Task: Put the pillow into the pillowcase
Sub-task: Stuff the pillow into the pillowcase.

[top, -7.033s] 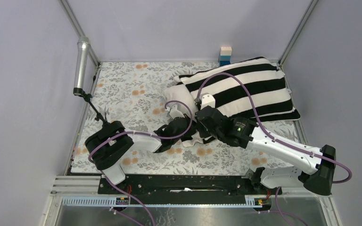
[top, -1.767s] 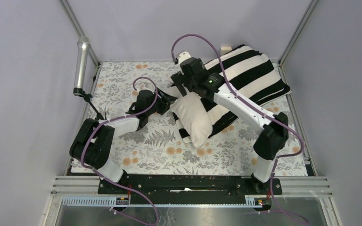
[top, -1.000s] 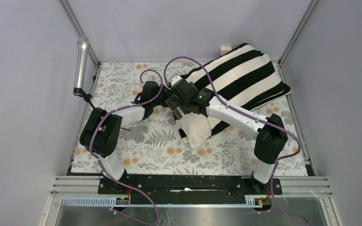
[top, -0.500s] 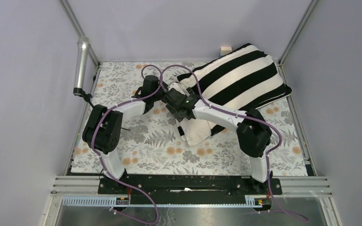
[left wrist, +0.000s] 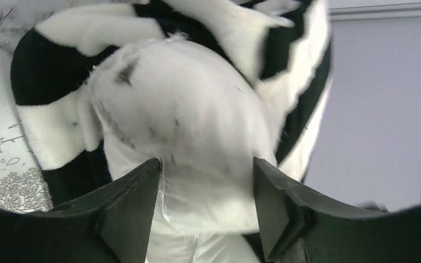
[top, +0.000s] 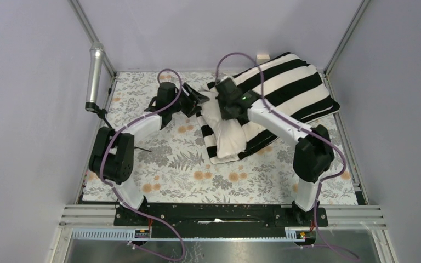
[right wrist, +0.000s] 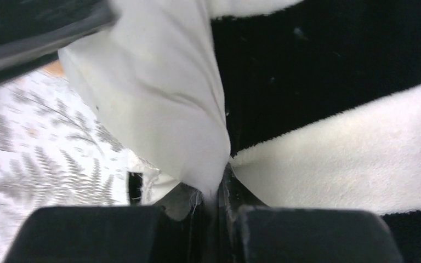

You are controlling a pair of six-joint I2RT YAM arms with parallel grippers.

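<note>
pillow: one, cream and plump (top: 229,137), lying mid-desk with its near end bare and its far end showing between the two grippers
pillowcase: one, black and white stripes (top: 290,90), bulging at the far right corner of the desk; a striped flap lies spread under the bare end of the pillow
right gripper: one (right wrist: 219,205), down at the pillow's upper part; its fingers (right wrist: 307,230) are pressed together, pinching a fold of the pillow's smooth cream cloth; a white stripe of the pillowcase meets the same pinch, and whether it is caught too cannot be told
left gripper: one (left wrist: 205,164), at the far left corner of the pillow; its two fingers (left wrist: 131,208) stand spread apart, with the pillow's cloth bulging into the gap between them and the striped pillowcase edge wrapped behind
arms: two, both reaching to the far middle of the desk, each trailing a purple cable
desk: one, covered with a floral print (top: 159,164)
microphone: one, silver, on a stand at the left edge (top: 95,71)
block: one small pale block at the far edge, just behind the pillowcase (top: 262,57)
</note>
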